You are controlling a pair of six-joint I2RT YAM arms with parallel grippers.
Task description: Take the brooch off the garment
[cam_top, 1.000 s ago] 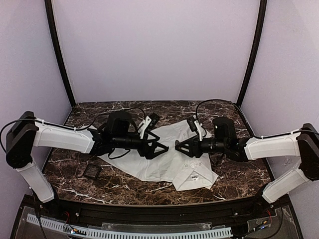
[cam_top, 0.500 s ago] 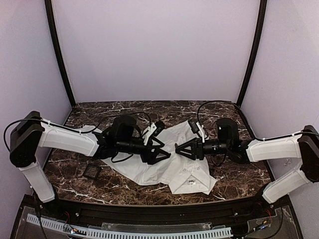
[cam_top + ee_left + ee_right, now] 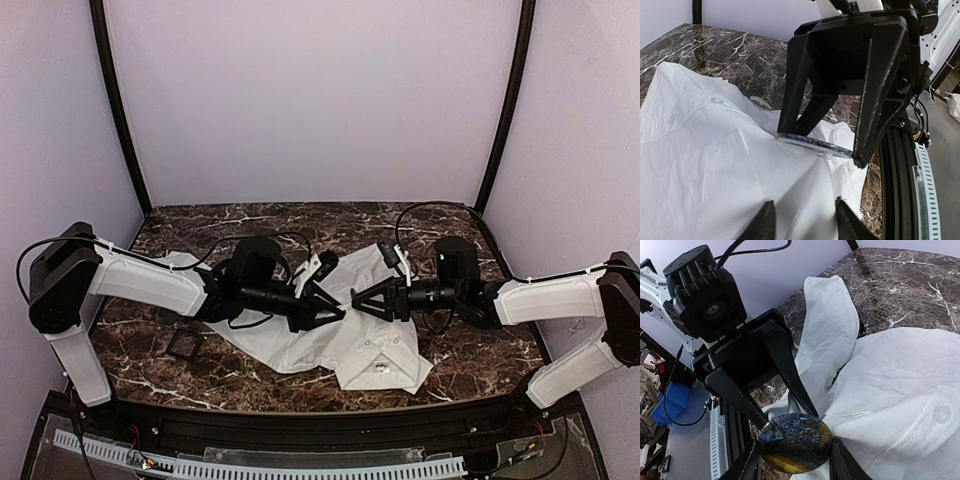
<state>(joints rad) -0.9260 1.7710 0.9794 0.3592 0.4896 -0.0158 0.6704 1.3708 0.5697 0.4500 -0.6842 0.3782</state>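
Separation is in hand: the brooch (image 3: 795,442) is clamped in the right gripper (image 3: 821,145), midway between the table's (image 3: 480,350) side edges, with the shirt (image 3: 715,165) attached. The left gripper (image 3: 805,220) is set around a fold just beside it — whether it grips cannot be told. Next, the fold must be held and the brooch drawn away.

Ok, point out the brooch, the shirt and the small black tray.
brooch (image 3: 795,442): right wrist view, centre of patterned face
shirt (image 3: 295,350): top external view, white body panel
black tray (image 3: 185,346): top external view, its middle

White arm shells (image 3: 150,282), black joints (image 3: 62,290), black cables (image 3: 425,208)
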